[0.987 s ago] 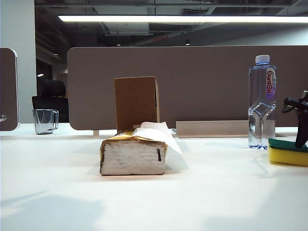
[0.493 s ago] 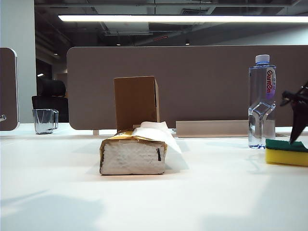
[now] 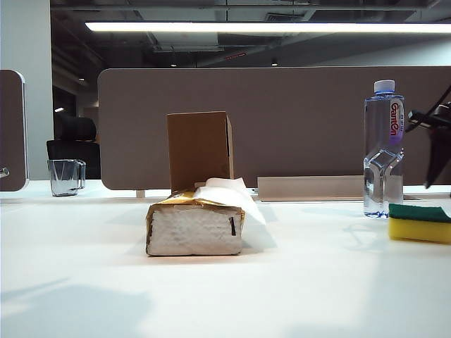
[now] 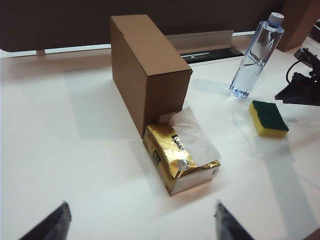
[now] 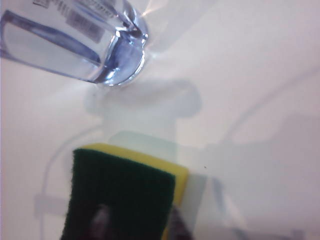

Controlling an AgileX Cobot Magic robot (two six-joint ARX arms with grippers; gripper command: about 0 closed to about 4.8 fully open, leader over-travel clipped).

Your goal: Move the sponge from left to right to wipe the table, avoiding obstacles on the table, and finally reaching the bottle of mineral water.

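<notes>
The yellow sponge (image 3: 421, 223) with its green top lies flat on the white table (image 3: 211, 296), just right of the mineral water bottle (image 3: 384, 148). My right gripper (image 3: 438, 151) hangs above the sponge, clear of it. In the right wrist view, the right gripper (image 5: 139, 225) shows blurred, parted fingertips over the sponge (image 5: 125, 195), beside the bottle's base (image 5: 85, 45). The obstacles stand mid-table: a gold tissue pack (image 3: 195, 225) and, behind it, a brown cardboard box (image 3: 199, 150). My left gripper (image 4: 140, 227) is open and empty, hovering short of the tissue pack (image 4: 180, 157).
A clear glass mug (image 3: 67, 176) stands at the far left by the divider panels (image 3: 282, 120). A low grey cable tray (image 3: 310, 188) runs along the back edge behind the bottle. The sponge lies close to the table's right side.
My right gripper has risen off the sponge. The sponge stays beside the bottle. The left arm has not moved.
</notes>
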